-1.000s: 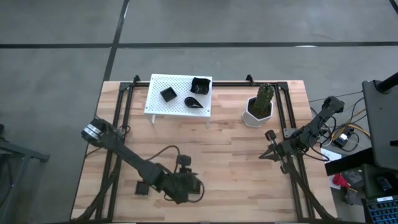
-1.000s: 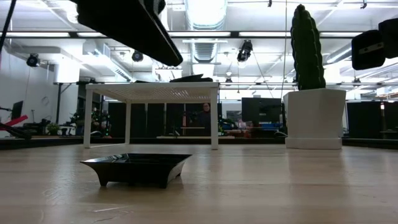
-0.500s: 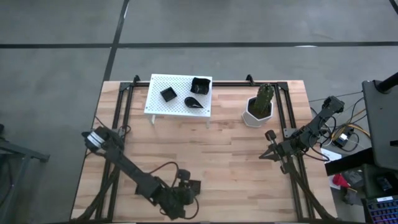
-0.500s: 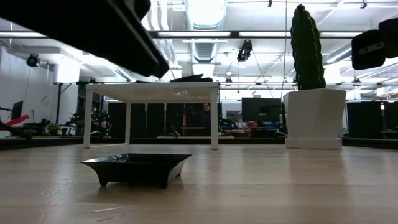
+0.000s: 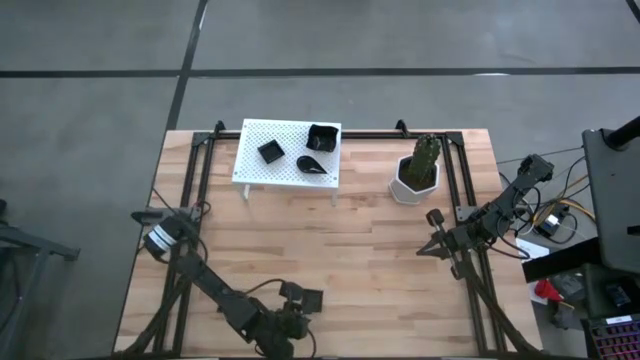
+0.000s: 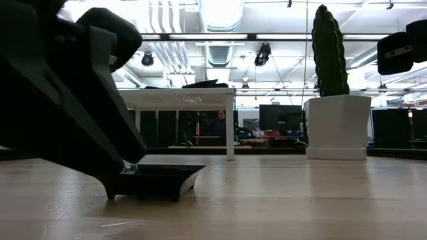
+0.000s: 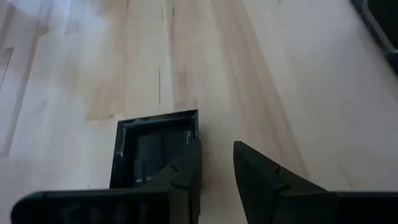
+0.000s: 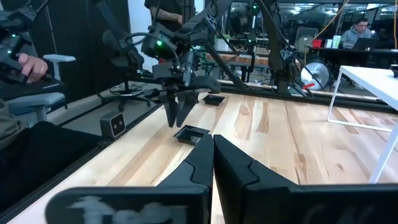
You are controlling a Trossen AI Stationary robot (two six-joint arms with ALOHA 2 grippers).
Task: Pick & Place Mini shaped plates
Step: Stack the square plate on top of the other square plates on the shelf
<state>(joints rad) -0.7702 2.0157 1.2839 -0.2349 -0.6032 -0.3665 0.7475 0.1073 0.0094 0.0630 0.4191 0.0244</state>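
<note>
A square black plate [image 7: 155, 149] with a raised rim is seen lying on the pale wooden surface [image 5: 370, 250] near its front edge, directly under the left gripper [image 7: 216, 163]. The jaws are parted narrowly, one finger over the rim, the other beside it. Three more black plates [image 5: 300, 150] are set on the white perforated rack [image 5: 250, 160]. The right gripper [image 8: 212, 144] is held aloft, jaws closed.

In the low view the dark left arm [image 6: 63, 100] covers the left end of the black square raised-rim plate [image 6: 160, 180]. From above, the left hand [image 5: 288, 318] hides part of that plate's rim.
</note>
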